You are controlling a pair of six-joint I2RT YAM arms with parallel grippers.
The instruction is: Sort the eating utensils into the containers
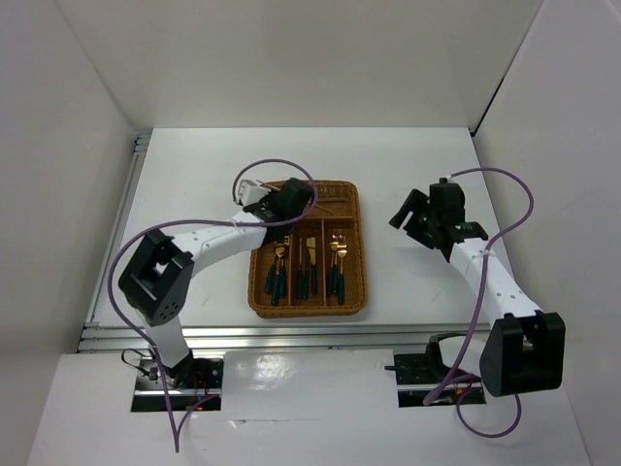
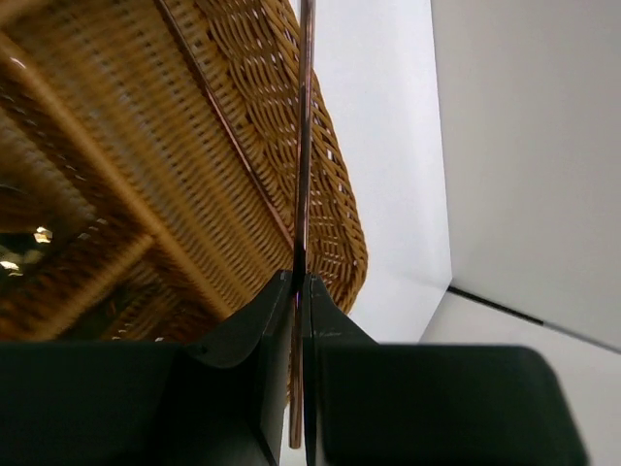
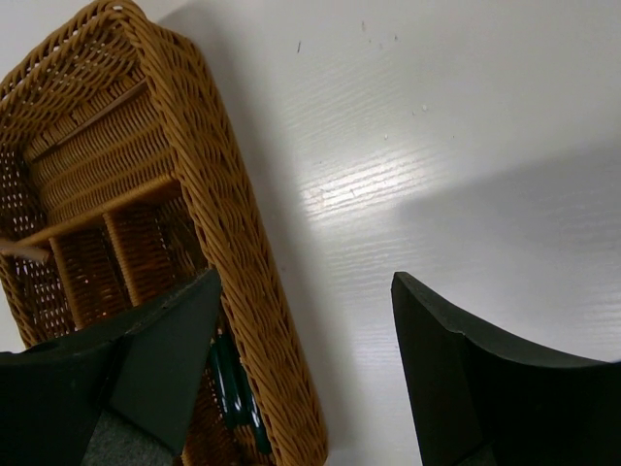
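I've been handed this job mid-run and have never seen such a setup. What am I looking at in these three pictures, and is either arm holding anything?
Two robot arms are bolted at the table's near edge. The overhead picture looks down from behind them; the other two come from a camera on each wrist. On the white table lies a woven wicker cutlery tray. Its three long slots hold gold-headed, green-handled cutlery. The left hand is shut on a thin copper-brown chopstick, above the tray's far end, where another chopstick lies in the crosswise slot. The right hand is open and empty, over bare table to the right of the tray.
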